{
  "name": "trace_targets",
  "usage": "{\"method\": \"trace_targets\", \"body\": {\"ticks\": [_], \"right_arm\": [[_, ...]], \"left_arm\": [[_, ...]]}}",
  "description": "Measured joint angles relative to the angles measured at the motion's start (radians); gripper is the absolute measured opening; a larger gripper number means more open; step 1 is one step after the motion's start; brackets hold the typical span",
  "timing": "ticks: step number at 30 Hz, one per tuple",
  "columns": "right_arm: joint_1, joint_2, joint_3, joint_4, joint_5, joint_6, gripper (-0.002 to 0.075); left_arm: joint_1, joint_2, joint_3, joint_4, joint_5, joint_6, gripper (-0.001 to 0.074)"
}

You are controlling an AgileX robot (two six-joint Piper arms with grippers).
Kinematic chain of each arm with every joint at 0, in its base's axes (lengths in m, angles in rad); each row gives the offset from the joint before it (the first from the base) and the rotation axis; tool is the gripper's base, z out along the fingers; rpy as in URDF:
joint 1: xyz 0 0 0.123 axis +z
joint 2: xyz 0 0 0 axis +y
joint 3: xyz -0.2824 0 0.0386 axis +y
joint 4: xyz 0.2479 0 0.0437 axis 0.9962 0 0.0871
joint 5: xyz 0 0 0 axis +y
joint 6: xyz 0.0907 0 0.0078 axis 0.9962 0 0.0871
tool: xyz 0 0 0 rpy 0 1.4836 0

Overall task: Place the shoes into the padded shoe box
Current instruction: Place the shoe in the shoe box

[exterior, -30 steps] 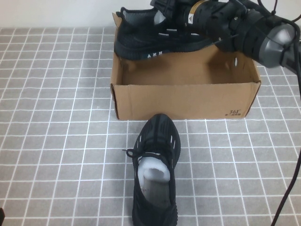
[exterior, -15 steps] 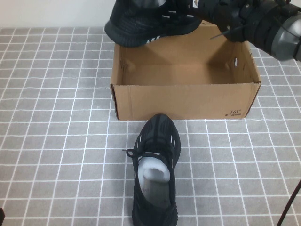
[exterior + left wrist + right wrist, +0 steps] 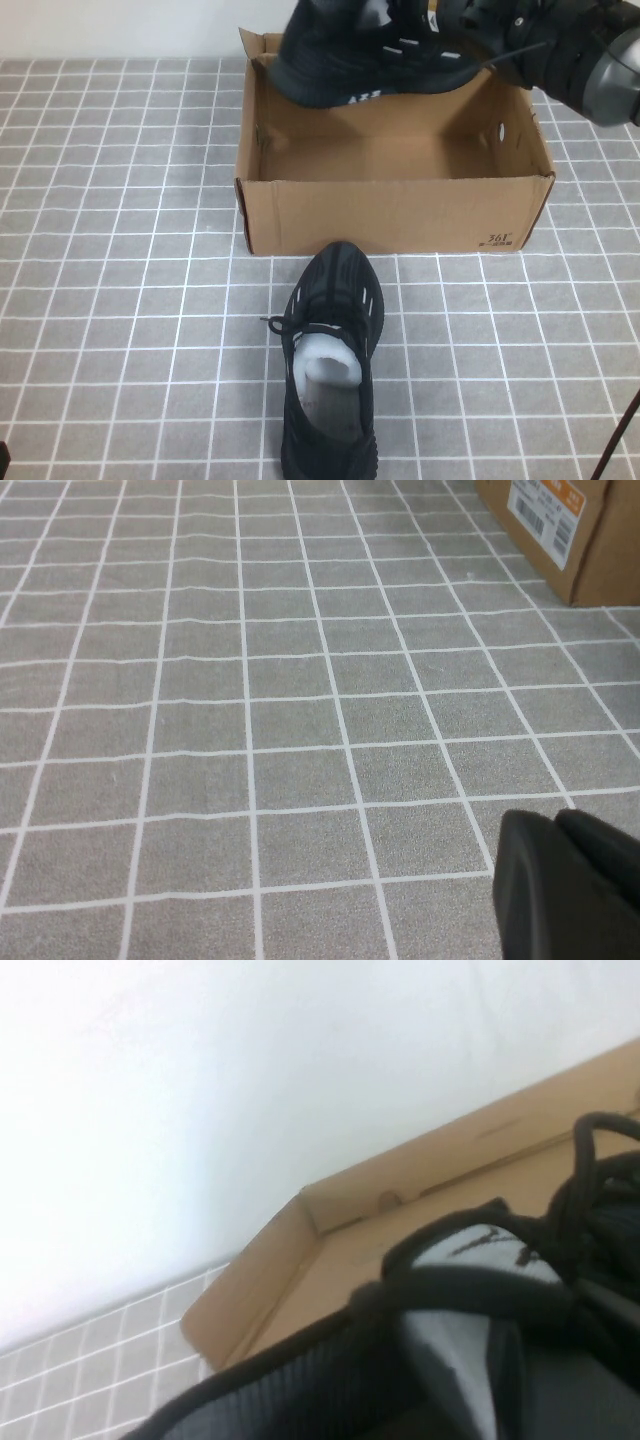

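Observation:
One black knit shoe (image 3: 345, 65) hangs tilted over the back part of the open brown cardboard shoe box (image 3: 390, 215), held by my right gripper (image 3: 425, 25), which is shut on its upper. In the right wrist view the shoe's black collar and pale grey lining (image 3: 470, 1300) fill the foreground, with the box's corner (image 3: 300, 1260) behind. The other shoe (image 3: 330, 370), with white paper stuffing, lies on the table in front of the box, toe toward it. My left gripper (image 3: 565, 880) is shut and empty, low over the tiled table, far from both shoes.
The table is a grey mat with a white grid (image 3: 120, 250). In the left wrist view the box's end wall with a white and orange label (image 3: 545, 510) stands at the far side. A white wall lies behind the box.
My right gripper has carried the held shoe to the right, over the box's inside. The shoe on the table has not moved.

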Motion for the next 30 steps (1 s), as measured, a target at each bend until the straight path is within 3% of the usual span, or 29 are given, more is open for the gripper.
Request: {"method": "trace_targets", "body": {"ticks": [12,16,23,30], "right_arm": [[-0.002,0.060,0.000,-0.012,0.005,0.124,-0.0006],[-0.002,0.091,0.000,-0.064,0.016,0.156,-0.0006],[-0.002,0.119,0.000,-0.179,0.022,0.367,-0.0006],[0.021,0.093,0.000,-0.279,0.031,0.386,-0.0006]], "left_arm": [[0.000,0.000,0.000,0.000,0.000,0.000,-0.0004],[0.000,0.000,0.000,0.000,0.000,0.000,-0.0004],[0.000,0.000,0.000,0.000,0.000,0.000,-0.0004],[0.000,0.000,0.000,0.000,0.000,0.000,-0.0004]]}}
